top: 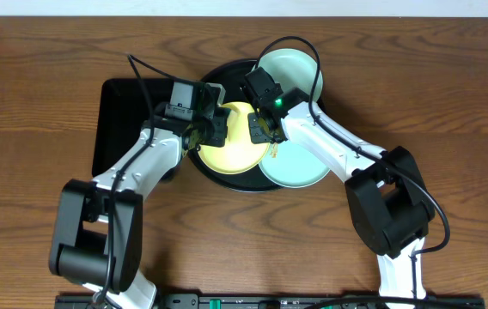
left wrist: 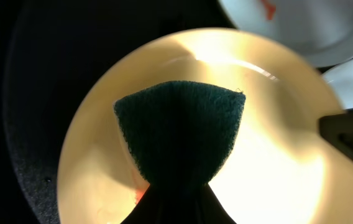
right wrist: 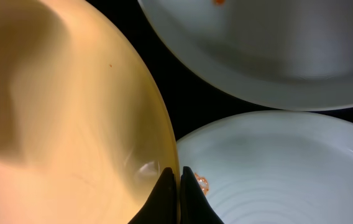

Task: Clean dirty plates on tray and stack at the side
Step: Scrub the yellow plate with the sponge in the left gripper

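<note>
The pale yellow plate [top: 231, 146] lies on the round black tray [top: 227, 75]. My left gripper [top: 212, 125] is shut on the sponge [left wrist: 179, 127], whose dark green scouring face presses on the yellow plate [left wrist: 276, 155]. A small orange smudge shows beside the jaws. My right gripper [top: 261, 129] is shut on the yellow plate's right rim [right wrist: 178, 176]. One mint plate [top: 300, 163] lies at the front right, with an orange smudge [right wrist: 201, 184] near the fingertips. The other mint plate [top: 295, 70] lies at the back right, also smudged [left wrist: 268, 7].
A rectangular black tray [top: 122, 120] lies left of the round tray, partly under my left arm. The wooden table [top: 46, 60] stretches on all sides. Both arm bases stand at the front edge.
</note>
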`<state>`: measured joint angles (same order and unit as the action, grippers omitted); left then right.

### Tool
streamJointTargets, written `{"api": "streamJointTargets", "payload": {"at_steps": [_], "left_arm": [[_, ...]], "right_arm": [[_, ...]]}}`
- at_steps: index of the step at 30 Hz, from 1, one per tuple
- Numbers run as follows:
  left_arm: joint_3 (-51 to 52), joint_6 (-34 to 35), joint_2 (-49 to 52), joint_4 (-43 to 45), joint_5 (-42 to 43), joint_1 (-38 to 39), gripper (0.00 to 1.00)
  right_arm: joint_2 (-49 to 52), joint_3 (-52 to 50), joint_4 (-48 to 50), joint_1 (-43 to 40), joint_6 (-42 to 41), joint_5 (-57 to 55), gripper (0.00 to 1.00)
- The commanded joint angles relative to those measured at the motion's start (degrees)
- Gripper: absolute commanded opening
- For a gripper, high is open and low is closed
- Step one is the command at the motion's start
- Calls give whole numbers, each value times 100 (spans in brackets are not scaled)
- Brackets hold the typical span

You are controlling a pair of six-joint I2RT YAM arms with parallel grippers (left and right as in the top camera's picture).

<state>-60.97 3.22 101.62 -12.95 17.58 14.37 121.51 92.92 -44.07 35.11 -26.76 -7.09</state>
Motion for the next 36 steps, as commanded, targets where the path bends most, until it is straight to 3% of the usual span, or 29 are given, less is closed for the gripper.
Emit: {"api": "streamJointTargets", "payload": {"at_steps": [1,27,36], "left_arm": [[87,76,111,42,-72,7,8],[297,52,116,-146,-393,24,8],[562,55,114,295,-398,17,8]], "right_arm": [[68,-4,-46,37,-42,131,1],[68,-4,-72,-74,-42,350,1],[68,-4,-72,-74,-42,352,1]]}}
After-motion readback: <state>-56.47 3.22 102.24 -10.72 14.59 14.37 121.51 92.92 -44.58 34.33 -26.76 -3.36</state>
